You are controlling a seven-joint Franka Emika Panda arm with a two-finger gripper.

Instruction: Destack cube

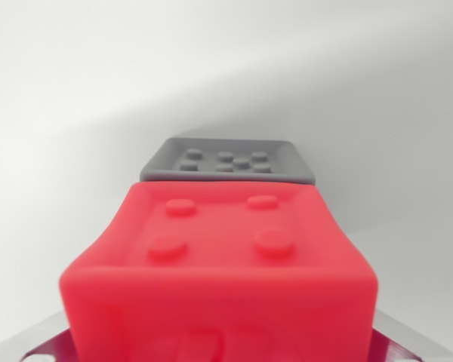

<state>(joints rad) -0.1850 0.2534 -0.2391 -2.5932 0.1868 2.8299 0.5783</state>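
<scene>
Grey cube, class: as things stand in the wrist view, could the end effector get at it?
Probably not directly. The red cube fills the foreground in front of the grey cube and hides its lower part; the end effector itself cannot be made out clearly.

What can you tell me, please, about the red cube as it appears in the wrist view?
The red cube fills the lower middle of the wrist view, close and slightly blurred. It looks like soft matte plastic with rounded edges. Its upper face has a recessed square panel bearing four raised round studs; raised marks show on its near face. A grey cube with more studs sits just behind it. Whether they touch, or what holds it, cannot be told.
</scene>
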